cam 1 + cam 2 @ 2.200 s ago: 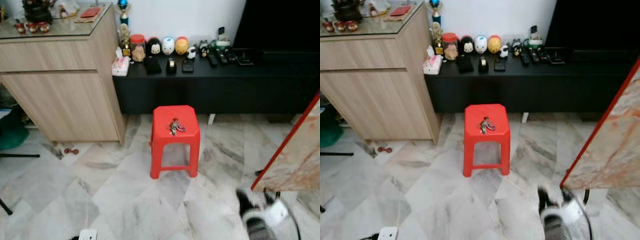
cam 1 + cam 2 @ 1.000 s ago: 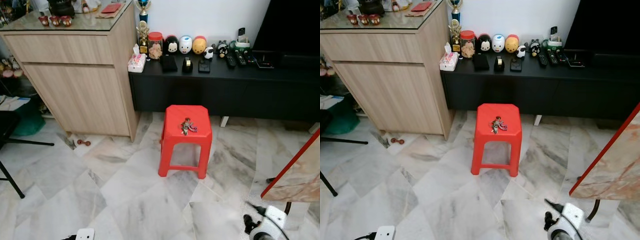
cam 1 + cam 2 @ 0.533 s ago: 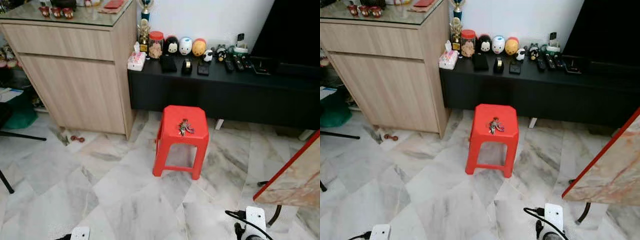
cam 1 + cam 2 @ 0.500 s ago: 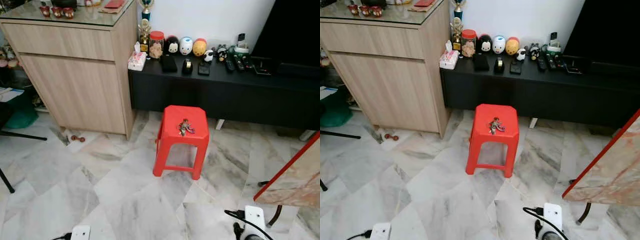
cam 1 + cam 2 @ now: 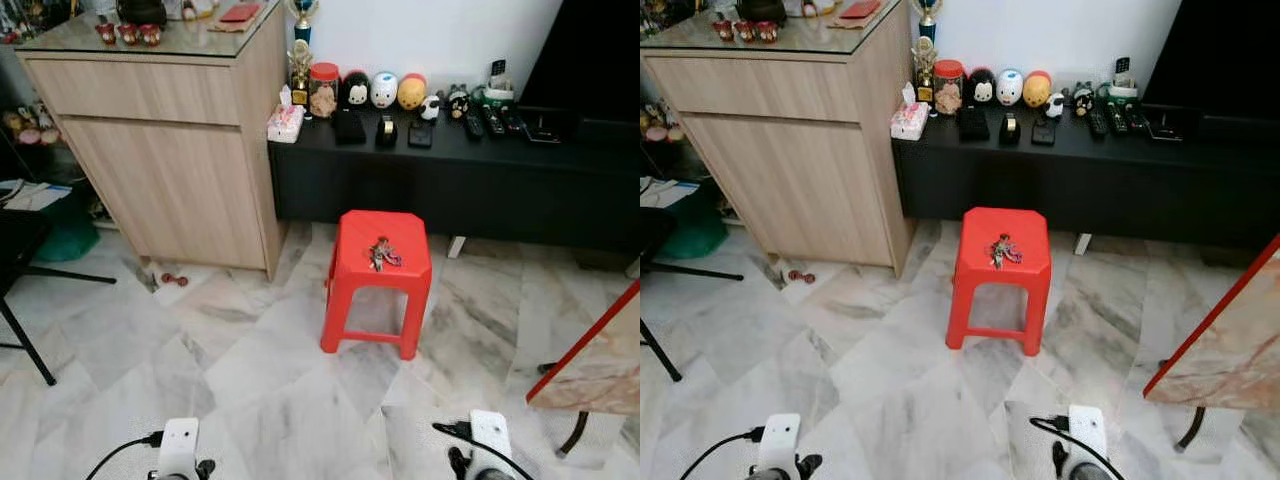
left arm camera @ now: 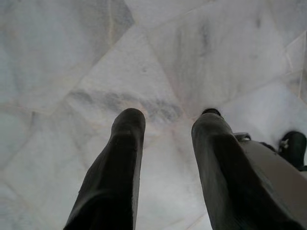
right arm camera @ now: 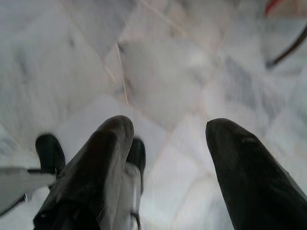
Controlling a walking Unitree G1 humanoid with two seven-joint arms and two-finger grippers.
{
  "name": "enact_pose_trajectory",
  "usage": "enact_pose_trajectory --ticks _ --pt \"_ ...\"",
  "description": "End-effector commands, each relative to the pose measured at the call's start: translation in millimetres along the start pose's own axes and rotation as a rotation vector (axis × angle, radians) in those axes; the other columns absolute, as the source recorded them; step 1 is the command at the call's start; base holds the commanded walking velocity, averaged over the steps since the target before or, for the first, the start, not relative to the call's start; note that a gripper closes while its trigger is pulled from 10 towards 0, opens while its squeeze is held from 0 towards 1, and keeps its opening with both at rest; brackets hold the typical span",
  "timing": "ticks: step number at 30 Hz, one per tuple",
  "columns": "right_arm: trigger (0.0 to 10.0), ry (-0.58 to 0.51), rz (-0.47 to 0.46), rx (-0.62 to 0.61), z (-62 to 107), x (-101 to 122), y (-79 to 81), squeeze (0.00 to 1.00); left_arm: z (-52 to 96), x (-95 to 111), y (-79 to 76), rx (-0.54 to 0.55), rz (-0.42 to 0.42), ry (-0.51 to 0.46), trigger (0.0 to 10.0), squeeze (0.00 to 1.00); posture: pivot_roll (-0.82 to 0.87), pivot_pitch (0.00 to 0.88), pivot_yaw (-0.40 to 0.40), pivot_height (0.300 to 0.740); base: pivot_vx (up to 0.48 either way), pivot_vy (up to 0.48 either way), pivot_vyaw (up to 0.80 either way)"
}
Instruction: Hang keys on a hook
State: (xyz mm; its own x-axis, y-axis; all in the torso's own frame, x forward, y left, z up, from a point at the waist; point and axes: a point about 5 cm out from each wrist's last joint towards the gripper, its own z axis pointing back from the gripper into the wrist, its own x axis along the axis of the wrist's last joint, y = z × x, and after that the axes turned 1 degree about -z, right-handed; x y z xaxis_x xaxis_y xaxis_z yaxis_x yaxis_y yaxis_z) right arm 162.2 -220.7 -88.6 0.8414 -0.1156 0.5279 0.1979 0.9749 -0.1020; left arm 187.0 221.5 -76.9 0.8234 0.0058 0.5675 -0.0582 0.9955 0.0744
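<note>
I see the keys (image 5: pixel 383 254) lying in a small bunch on top of the red stool (image 5: pixel 381 279), which stands on the marble floor (image 5: pixel 250 370) just in front of the black low cabinet (image 5: pixel 460 180). A wooden sideboard (image 5: pixel 170 150) stands to the robot's left of that cabinet, touching it. Both my arms hang low, well apart from the stool. In the left wrist view my left gripper (image 6: pixel 165 122) points down at the floor tiles with its two black fingers parted and nothing between them. In the right wrist view my right gripper (image 7: pixel 165 129) also faces the floor, fingers spread wide and empty; that picture is a little blurred
</note>
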Motion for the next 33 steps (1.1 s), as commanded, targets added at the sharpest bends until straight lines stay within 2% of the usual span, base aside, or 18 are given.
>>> enact_pose_trajectory --ticks 1,4,5,8,9,11,17,18,21,30,33 --pt "10.0 0.004 -0.028 -0.025 0.8 -3 -8.8 0.00 0.6 -7 -2.9 -0.034 -0.052 0.031 10.0 0.00 -0.14 0.000 0.065 0.740 0.000 0.000 0.00" --pt "10.0 -0.001 -0.006 -0.026 1.7 -6 -16.1 0.00 0.4 -5 -6.2 -0.069 -0.128 0.019 10.0 0.00 -0.17 0.000 0.025 0.740 0.000 0.000 0.00" --pt "10.0 -0.008 0.013 -0.013 1.9 -5 -17.3 0.00 0.3 -3 -7.4 -0.073 -0.124 0.007 10.0 0.00 -0.16 0.000 -0.005 0.740 0.000 0.000 0.00" --pt "10.0 0.000 0.003 -0.007 2.4 -8 -18.5 0.00 0.0 -1 -7.0 -0.055 -0.103 -0.009 10.0 0.00 -0.15 0.000 -0.029 0.740 0.000 0.000 0.00" --pt "10.0 0.005 -0.007 -0.008 2.6 -9 -18.4 0.00 0.1 -1 -6.0 -0.041 -0.068 -0.013 10.0 0.00 -0.15 0.000 -0.030 0.740 0.000 0.000 0.00" --pt "10.0 -0.001 -0.002 -0.012 2.6 -9 -18.0 0.00 0.2 -1 -5.6 -0.040 -0.053 -0.012 10.0 0.00 -0.16 0.000 -0.023 0.740 0.000 0.000 0.00" --pt "10.0 -0.051 -0.039 0.012 0.7 3 -7.4 0.00 -0.1 2 -1.9 -0.055 -0.120 0.002 10.0 0.00 -0.18 0.000 0.011 0.740 0.000 0.000 0.00" --pt "10.0 -0.046 0.036 0.022 0.6 2 -0.7 0.00 0.0 2 0.6 -0.047 -0.138 0.011 10.0 0.00 -0.17 0.000 0.018 0.740 0.000 0.000 0.00" --pt "10.0 -0.043 0.051 0.029 0.6 1 4.1 0.00 0.2 2 3.0 -0.033 -0.122 0.009 10.0 0.00 -0.16 0.000 0.018 0.740 0.000 0.000 0.00" --pt "10.0 -0.051 0.039 0.041 0.4 4 1.8 0.00 0.2 3 5.1 -0.017 -0.079 0.012 10.0 0.00 -0.12 0.000 0.005 0.740 0.000 0.000 0.00" --pt "10.0 -0.043 0.070 0.038 0.5 2 2.1 0.00 0.1 3 5.3 -0.017 -0.083 0.009 10.0 0.00 -0.11 0.000 0.002 0.740 0.000 0.000 0.00"
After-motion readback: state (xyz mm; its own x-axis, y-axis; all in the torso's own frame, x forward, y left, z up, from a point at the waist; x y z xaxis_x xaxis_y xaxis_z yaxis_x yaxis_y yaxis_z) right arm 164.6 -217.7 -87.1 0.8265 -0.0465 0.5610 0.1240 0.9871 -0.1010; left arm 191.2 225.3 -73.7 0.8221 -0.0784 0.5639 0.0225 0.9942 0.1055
